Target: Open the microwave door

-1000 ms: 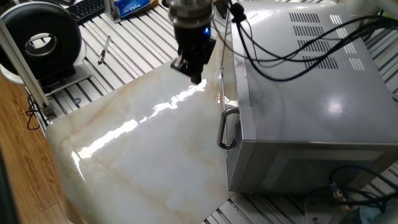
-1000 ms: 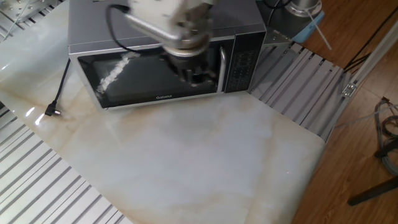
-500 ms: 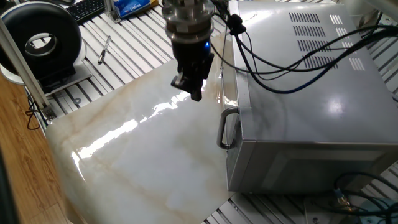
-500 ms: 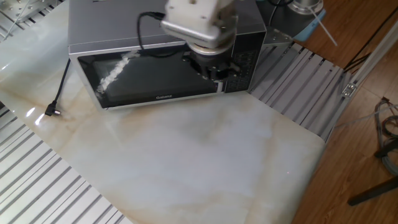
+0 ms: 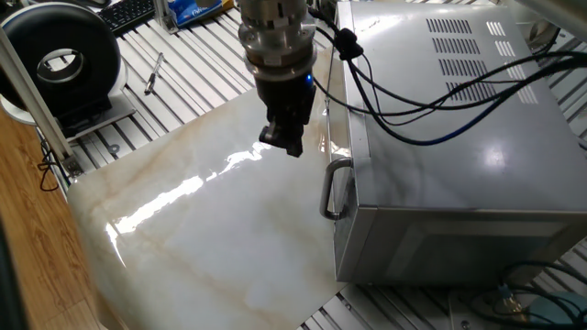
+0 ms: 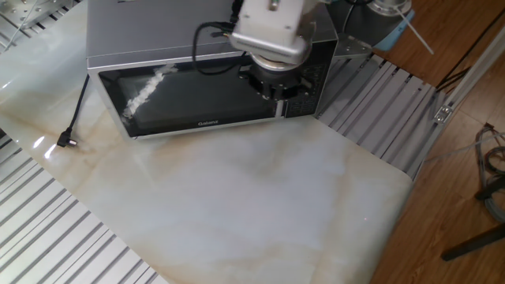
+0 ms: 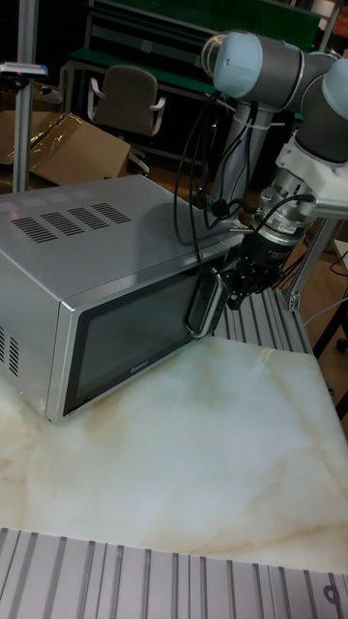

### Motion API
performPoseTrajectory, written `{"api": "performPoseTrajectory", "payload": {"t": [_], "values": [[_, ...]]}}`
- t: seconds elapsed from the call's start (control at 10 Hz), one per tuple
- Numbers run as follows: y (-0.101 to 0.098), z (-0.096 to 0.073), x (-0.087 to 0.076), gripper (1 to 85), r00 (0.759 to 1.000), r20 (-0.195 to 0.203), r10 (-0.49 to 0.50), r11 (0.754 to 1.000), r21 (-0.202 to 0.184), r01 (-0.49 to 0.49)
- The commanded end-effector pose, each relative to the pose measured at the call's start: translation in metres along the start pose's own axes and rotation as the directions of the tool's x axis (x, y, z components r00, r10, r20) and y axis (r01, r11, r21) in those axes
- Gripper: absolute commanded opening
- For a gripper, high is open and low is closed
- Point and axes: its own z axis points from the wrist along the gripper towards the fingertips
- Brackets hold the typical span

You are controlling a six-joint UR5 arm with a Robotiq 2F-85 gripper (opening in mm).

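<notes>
Since the earlier frames, the end effector [image 5: 282, 142] has been carried nearer along the front of the microwave [image 5: 477, 137] toward the handle [image 5: 335, 188], which has kept its place. In one fixed view the end effector is seen above the marble worktop [image 5: 202, 238], just left of the microwave door's edge and farther back than the handle; no contact is visible. Black cables [image 5: 413, 92] are draped over the casing, and a round black ring-shaped device [image 5: 60, 60] stands at the far left.

In the other fixed view the end effector [image 6: 274, 85] is placed in front of the right part of the microwave door [image 6: 189, 99], by the control panel [image 6: 308, 83]. The door is seen flush with the casing. A loose plug [image 6: 66, 142] lies on the worktop [image 6: 252, 205] at the left.

In the tall fixed view the end effector [image 7: 244, 287] hangs just right of the handle [image 7: 203, 300], apart from it. Whether its fingers are parted cannot be told; nothing is seen held. The microwave door [image 7: 135, 343] is closed.
</notes>
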Motion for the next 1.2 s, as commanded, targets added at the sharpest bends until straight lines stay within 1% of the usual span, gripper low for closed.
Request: {"api": "performPoseTrajectory", "payload": {"t": [0.0, 0.1, 0.3, 0.4, 0.5, 0.7, 0.8, 0.9, 1.0, 1.1], "values": [[0.002, -0.003, 0.011, 1.0, 0.999, -0.001, -0.054, 0.998, 0.02, 0.054], [0.003, -0.003, 0.012, 1.3, 0.998, -0.007, -0.067, 0.998, 0.023, 0.067], [-0.004, -0.005, 0.015, 1.7, 0.995, -0.019, -0.098, 0.994, 0.039, 0.098], [-0.007, -0.004, 0.012, 6.7, 0.993, -0.011, -0.12, 0.991, 0.051, 0.121], [-0.006, -0.005, 0.011, 9.7, 0.992, -0.003, -0.124, 0.991, 0.052, 0.124], [-0.013, -0.006, 0.013, 18.3, 0.991, -0.006, -0.132, 0.989, 0.066, 0.132], [-0.011, -0.006, 0.012, 20.0, 0.992, 0.0, -0.129, 0.99, 0.059, 0.128], [-0.013, -0.006, 0.011, 21.3, 0.991, 0.004, -0.133, 0.989, 0.062, 0.133], [-0.012, -0.007, 0.007, 21.3, 0.991, 0.014, -0.134, 0.99, 0.05, 0.133], [-0.014, -0.008, 0.008, 21.3, 0.991, 0.012, -0.136, 0.989, 0.051, 0.136]]}}
